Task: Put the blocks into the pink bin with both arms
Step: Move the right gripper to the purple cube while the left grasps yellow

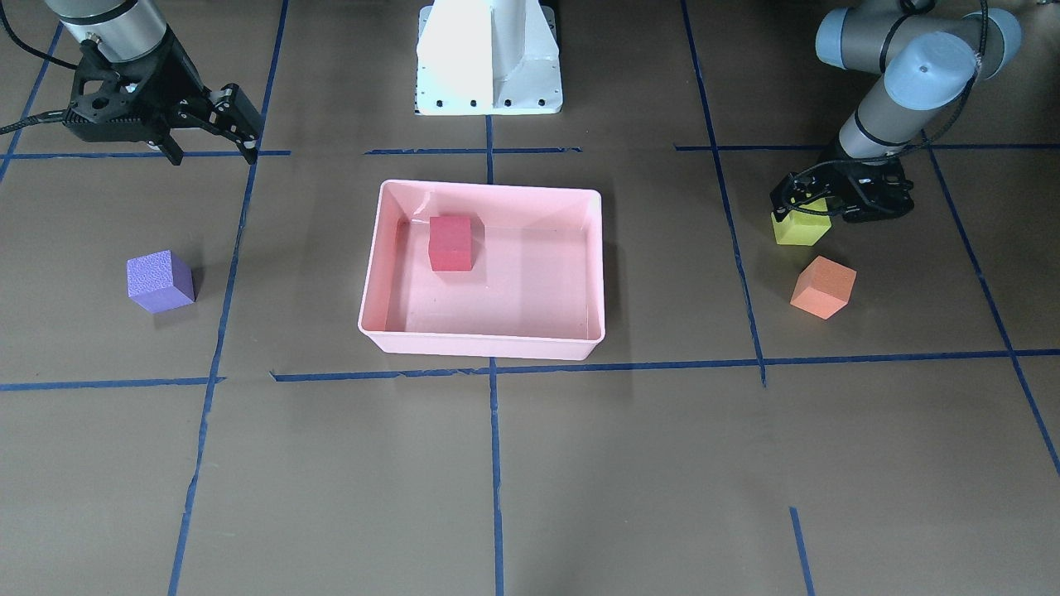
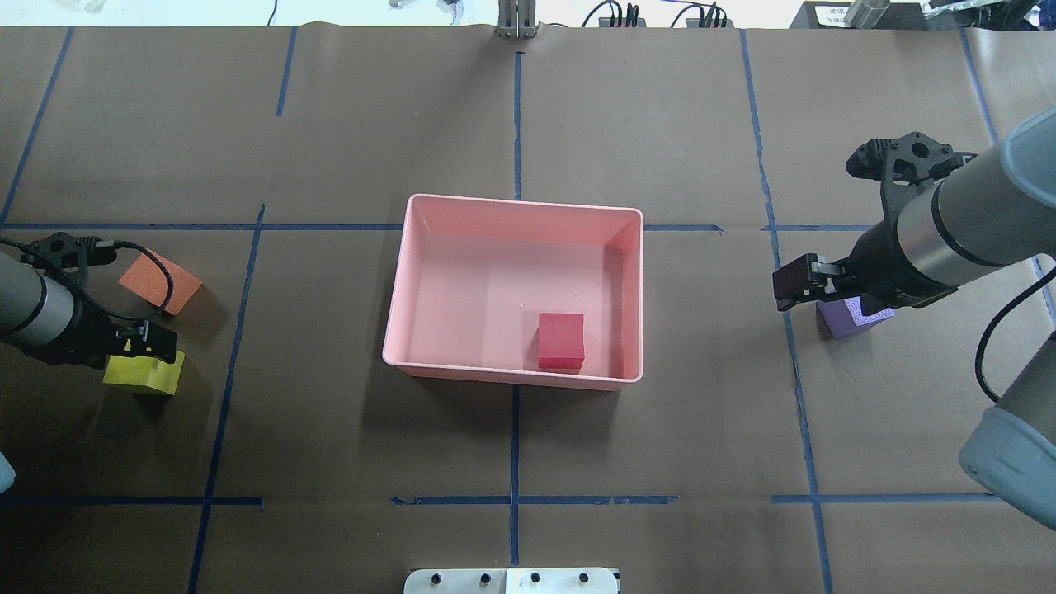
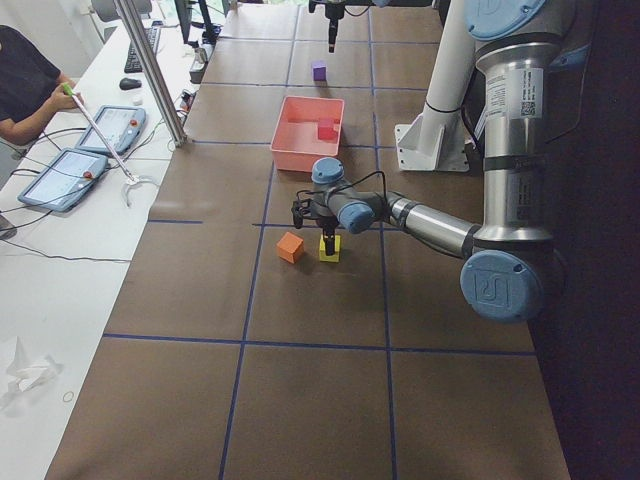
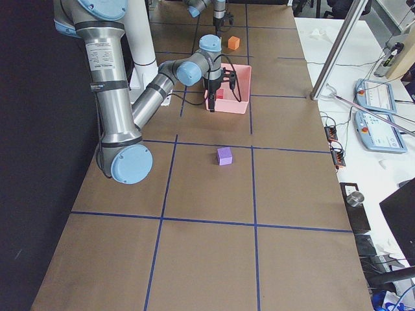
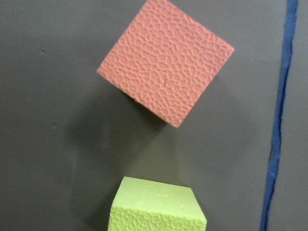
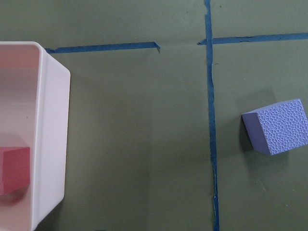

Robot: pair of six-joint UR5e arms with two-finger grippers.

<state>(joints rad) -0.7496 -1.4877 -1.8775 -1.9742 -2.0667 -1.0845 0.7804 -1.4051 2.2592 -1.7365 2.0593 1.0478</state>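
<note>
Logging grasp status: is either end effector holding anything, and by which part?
Right end effector: nothing, open. Left end effector is above the yellow-green block; a grip cannot be told.

4 foam cubes, 1 ea.: red-pink cube [image 1: 450, 242], purple cube [image 1: 160, 281], yellow-green cube [image 1: 801, 229], orange cube [image 1: 822, 287]. 1 pink bin [image 1: 484, 341]. 2 arms: left arm [image 1: 903, 74], right arm [image 1: 108, 25].

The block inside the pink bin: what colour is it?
The block is red-pink, clearest in the front-facing exterior view.
</note>
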